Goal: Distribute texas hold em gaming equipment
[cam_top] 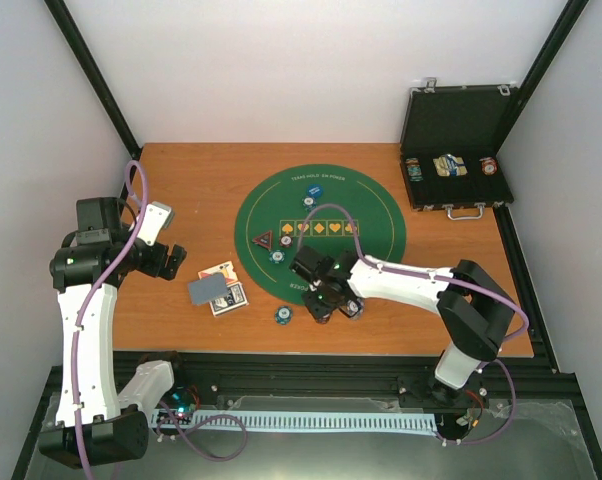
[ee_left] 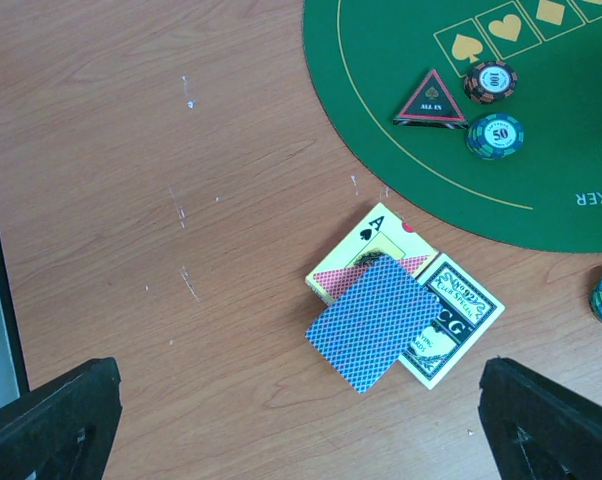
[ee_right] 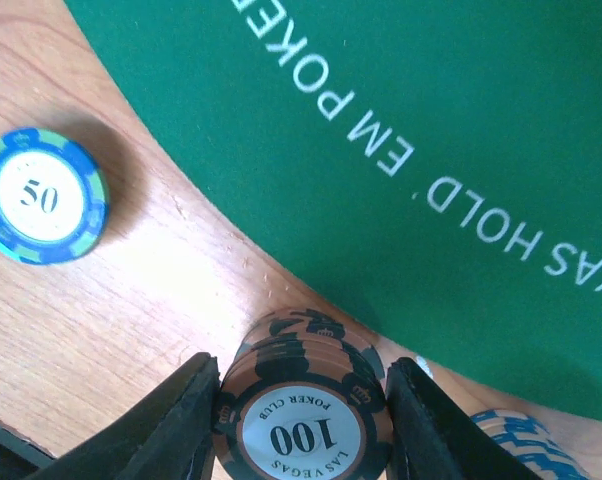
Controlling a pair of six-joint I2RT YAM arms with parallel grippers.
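My right gripper [ee_right: 301,395] is shut on a short stack of brown-orange "100" poker chips [ee_right: 303,420], which is lifted just above the rest of its stack on the wood just off the green mat [ee_right: 431,120]. A blue-green "50" chip [ee_right: 41,195] lies apart to its left. In the top view the right gripper [cam_top: 326,303] sits at the mat's near edge. My left gripper [ee_left: 301,420] hangs open above the table, its fingers [ee_left: 51,420] wide apart. Below it a blue-backed card [ee_left: 371,322] lies over two card boxes [ee_left: 451,320]. The black-and-red triangle marker [ee_left: 432,100] rests on the mat beside two chips [ee_left: 495,136].
A black case [cam_top: 456,150] stands open at the back right with chips and cards inside. A blue disc [cam_top: 312,190] lies on the mat's far part. Blue-and-white chips [ee_right: 526,445] sit close to the right gripper's right side. White walls enclose the table.
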